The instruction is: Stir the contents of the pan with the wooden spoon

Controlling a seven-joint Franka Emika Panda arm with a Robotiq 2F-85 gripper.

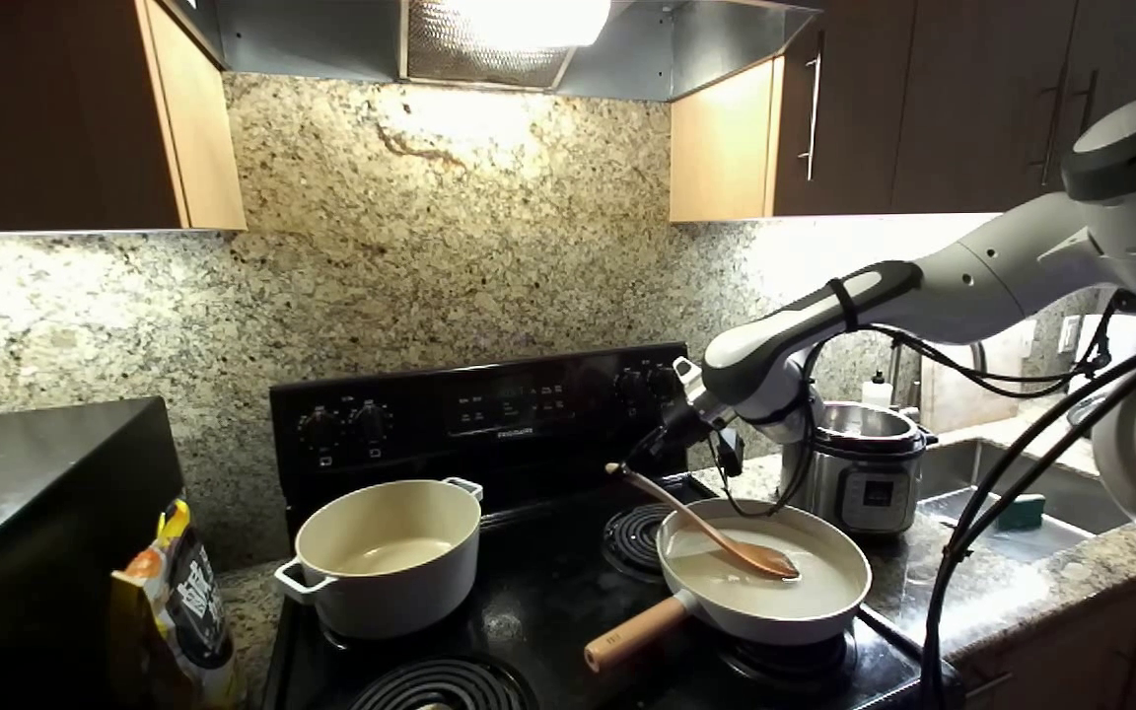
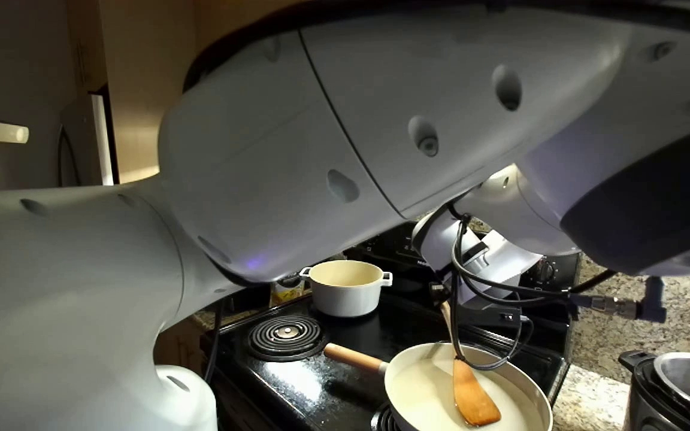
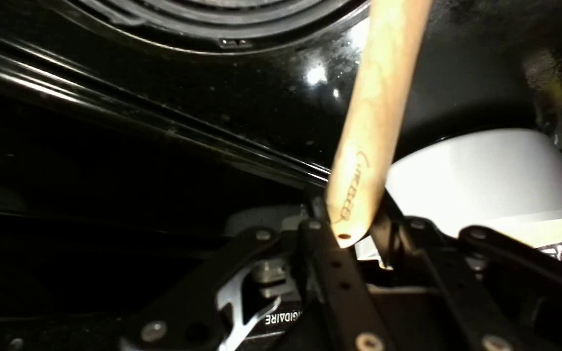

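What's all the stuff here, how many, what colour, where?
Hood: one, grey, above stove
Stove: one, black, below hood
Burners: at least three, dark, in stove
Pan: one, cream, on stove
Contents: one layer, whitish, in pan
Wooden spoon: one, brown, wide end in pan
Deep pot: one, cream, on stove
Steel cooker: one, silver and black, on counter
Bag: one, yellow and black, beside stove
Sink: one, grey, in counter
Sponge-like thing: one, green, at sink
Cupboards: several, dark brown, beside hood
Robot arm: one, pale grey, over stove
Gripper: one, black, shut on spoon handle
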